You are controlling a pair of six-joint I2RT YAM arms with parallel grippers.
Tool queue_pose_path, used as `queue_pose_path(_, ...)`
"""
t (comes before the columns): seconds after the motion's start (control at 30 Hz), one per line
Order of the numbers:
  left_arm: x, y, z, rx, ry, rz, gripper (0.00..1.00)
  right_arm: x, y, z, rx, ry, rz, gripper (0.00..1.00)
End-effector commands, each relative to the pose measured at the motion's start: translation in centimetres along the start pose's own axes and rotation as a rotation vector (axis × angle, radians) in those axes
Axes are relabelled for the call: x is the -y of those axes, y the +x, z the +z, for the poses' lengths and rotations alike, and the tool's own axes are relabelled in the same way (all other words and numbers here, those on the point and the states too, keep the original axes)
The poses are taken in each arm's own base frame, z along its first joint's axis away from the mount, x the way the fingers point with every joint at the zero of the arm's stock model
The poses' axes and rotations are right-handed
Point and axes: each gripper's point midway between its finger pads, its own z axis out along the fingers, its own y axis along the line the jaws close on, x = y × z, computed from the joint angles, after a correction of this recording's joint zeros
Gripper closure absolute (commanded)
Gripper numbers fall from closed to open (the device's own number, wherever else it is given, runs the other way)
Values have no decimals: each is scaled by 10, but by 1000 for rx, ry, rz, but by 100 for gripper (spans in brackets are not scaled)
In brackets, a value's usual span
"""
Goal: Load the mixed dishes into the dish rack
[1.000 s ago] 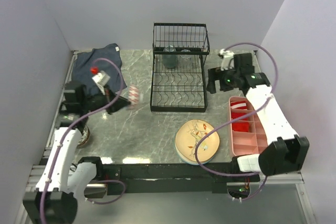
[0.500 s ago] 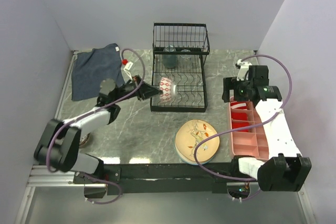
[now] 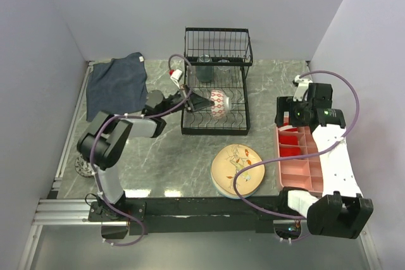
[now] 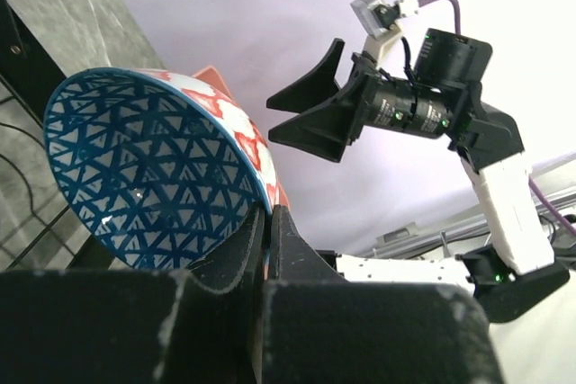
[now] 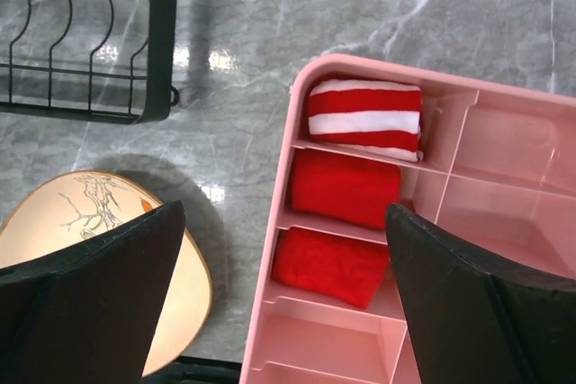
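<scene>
The left end effector (image 3: 204, 101) gripped the rim of a patterned bowl (image 3: 218, 103), tilted on edge above the base of the dish rack (image 3: 214, 132). Right of the rack, the right end effector (image 3: 282, 113) hung spread wide, empty. The peach plate (image 3: 237, 170) lay on the counter (image 3: 164, 150) before the rack.

In the left wrist view the bowl's (image 4: 153, 168) lower rim is hidden behind the left gripper (image 4: 266, 222), and the rack (image 4: 16, 51) is cut off at the left edge. In the right wrist view the plate (image 5: 81, 213) is cut off by the bottom edge and partly covered by a right finger (image 5: 90, 294), and the tray (image 5: 378, 74) runs off the right and bottom edges. From above, a grey shape (image 3: 204, 67) at the rack's back is too small to tell.
</scene>
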Motion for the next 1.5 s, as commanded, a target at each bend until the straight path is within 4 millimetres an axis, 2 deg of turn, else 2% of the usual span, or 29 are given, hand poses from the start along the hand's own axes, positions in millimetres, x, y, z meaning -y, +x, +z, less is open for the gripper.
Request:
queue_pose_path(0.0,39,-11,25,50,180,86,99,7,3,-6,14,24,-1,0)
queue_pose_path(0.27,13,11,51,21,158,35,99,10,5,-7,17,31,11,0)
queue_pose_path(0.73,-28,27,95,42,144,-43,99,15,19,-15,-15,42,29,0)
queue_pose_path(0.9,-47,24,97,78,89,-58,99,16,20,-16,-24,41,38,0)
queue_pose_path(1.07,-56,22,99,94,54,-63,99,18,17,-13,-22,42,40,0)
queue_pose_path(1.27,-72,24,106,60,-13,-67,99,18,17,-13,-18,40,43,0)
queue_pose_path(1.47,-79,33,93,17,-65,-53,99,16,19,-14,-7,34,52,0)
